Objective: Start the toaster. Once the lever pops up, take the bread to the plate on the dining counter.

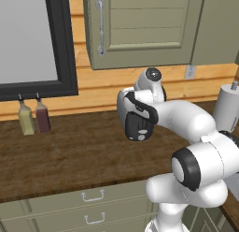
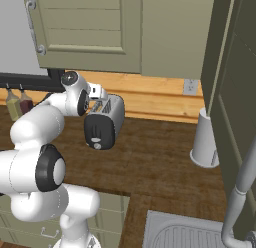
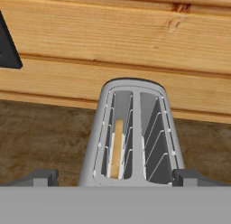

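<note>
Silver toaster (image 3: pixel 135 133) fills the lower middle of my hand view, the tan bread (image 3: pixel 117 148) standing in its left slot. My claw (image 3: pixel 115 177) hangs spread wide above it, holding nothing, a fingertip (image 3: pixel 43 177) at each side.

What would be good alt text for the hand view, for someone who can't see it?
Seen from above, a silver two-slot toaster stands on a dark wood counter against a pale wood-plank wall. A tan slice of bread sits down in its left slot; the right slot is empty. The open gripper hangs over the toaster's near end, a dark fingertip on either side.
</note>
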Motion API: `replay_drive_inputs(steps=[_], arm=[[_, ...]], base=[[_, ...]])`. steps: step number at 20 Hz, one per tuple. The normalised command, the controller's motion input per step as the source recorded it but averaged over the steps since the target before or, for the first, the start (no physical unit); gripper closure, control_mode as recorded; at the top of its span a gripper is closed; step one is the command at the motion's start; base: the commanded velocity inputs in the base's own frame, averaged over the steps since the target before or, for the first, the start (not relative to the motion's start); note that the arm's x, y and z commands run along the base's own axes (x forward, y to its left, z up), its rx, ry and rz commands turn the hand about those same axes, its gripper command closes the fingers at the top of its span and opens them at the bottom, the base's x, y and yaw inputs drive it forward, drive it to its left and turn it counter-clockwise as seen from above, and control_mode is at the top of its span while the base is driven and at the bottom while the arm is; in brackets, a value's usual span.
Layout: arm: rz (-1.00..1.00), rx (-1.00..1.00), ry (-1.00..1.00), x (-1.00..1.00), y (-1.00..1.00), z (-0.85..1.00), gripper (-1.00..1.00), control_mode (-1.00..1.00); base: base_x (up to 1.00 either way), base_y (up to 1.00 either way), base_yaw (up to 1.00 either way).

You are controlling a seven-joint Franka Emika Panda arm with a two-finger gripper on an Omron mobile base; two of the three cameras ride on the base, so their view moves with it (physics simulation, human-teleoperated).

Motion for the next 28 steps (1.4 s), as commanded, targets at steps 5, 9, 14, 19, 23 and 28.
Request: replay_drive_inputs(steps=[5,9,14,19,23,28], arm=[[0.0,0.0,0.0,0.0,0.0,0.0,-1.0,-1.0],[0.0,0.0,0.0,0.0,0.0,0.0,-1.0,-1.0],[0.0,0.0,0.0,0.0,0.0,0.0,-1.0,-1.0],[0.0,0.0,0.0,0.0,0.0,0.0,-1.0,-1.0],[0.0,0.0,0.0,0.0,0.0,0.0,-1.0,-1.0],[0.0,0.0,0.0,0.0,0.0,0.0,-1.0,-1.0]], base=[[0.0,0.0,0.0],[0.0,0.0,0.0],[0.0,0.0,0.0],[0.0,0.0,0.0],[0.0,0.0,0.0],[0.0,0.0,0.0]])
